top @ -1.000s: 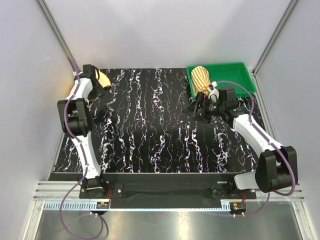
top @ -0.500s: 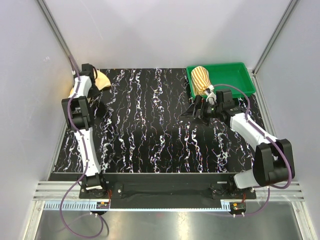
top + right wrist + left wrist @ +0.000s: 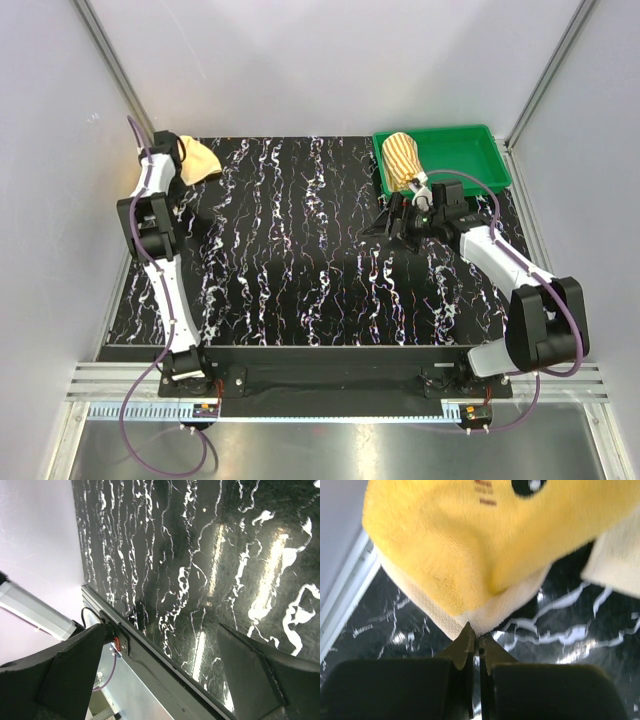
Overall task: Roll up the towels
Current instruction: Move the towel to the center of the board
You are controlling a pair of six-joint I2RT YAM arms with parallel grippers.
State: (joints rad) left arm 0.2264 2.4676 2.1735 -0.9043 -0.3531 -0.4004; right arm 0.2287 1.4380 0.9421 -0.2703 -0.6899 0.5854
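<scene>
Left fingers (image 3: 473, 645) pinched shut on corner of yellow towel (image 3: 470, 545), upper-left worktop (image 3: 300, 260), presumably to spread it. Right fingers (image 3: 396, 220) wide open, empty.

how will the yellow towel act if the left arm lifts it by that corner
Probably floppy: the yellow towel lies in soft folds, so it should drape and hang rather than hold its shape. Likely light, being a small plush cloth. The left gripper pinches only the very tip of its corner, so it might slip out under a quick pull.
</scene>
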